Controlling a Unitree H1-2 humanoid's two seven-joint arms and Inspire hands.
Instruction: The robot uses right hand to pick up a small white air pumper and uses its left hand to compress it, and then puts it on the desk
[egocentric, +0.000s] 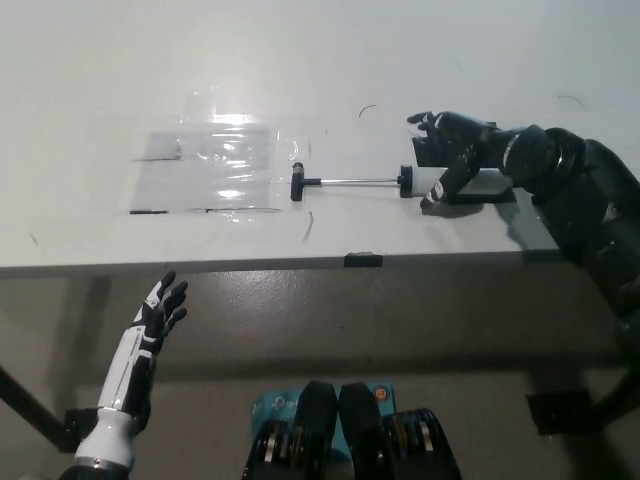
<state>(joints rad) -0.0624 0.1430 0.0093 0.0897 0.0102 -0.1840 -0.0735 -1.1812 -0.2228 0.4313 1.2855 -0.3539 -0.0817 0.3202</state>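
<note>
Clear plastic sheet (215, 168) taped on the bench (300, 60), just left of the air pumper (400, 182). Pumper lies sideways, handle pointing left. Right robot hand (450, 160) covers its barrel, fingers spread, grasp unclear. Left robot hand (160, 315) hangs open below the bench edge.

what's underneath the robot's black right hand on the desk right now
The right hand covers the white air pumper's barrel and most of a black mat. Only its rod, handle and parts of the barrel show; any grip is hidden.
</note>
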